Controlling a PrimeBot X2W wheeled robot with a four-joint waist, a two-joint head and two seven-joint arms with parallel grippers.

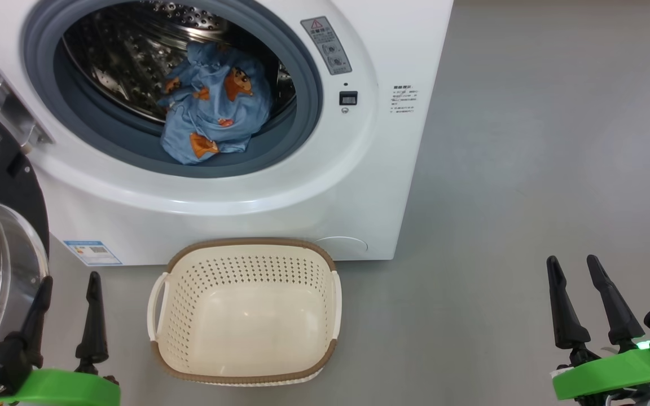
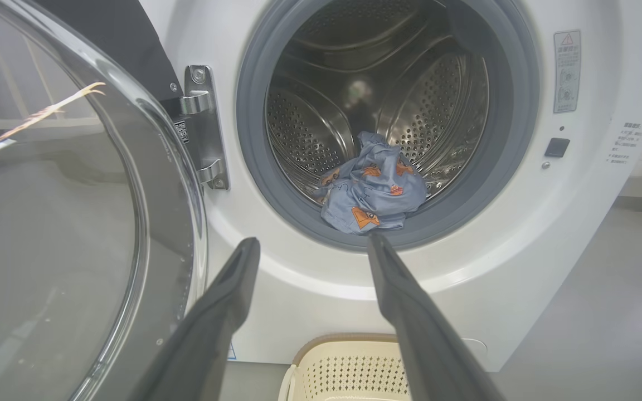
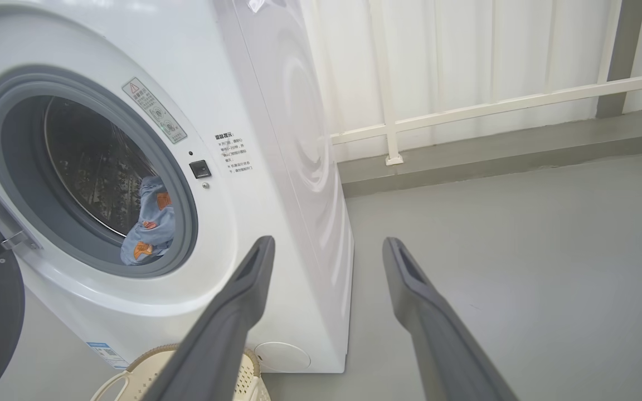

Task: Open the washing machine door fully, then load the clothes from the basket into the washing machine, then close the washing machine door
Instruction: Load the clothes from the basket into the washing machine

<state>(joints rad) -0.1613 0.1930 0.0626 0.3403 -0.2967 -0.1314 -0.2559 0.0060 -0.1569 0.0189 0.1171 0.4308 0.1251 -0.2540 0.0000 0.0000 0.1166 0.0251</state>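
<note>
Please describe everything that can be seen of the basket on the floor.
The basket is small, cream-white plastic, rounded rectangular, with rows of small holes in its walls, a smooth bottom, a brown rim and a pale handle at each side. It stands upright and empty on the grey floor, just before the washing machine, below its open mouth. Whether its far rim touches the machine, I cannot tell.

Head looks down; wrists face washing machine (image 1: pixel 280 220).
</note>
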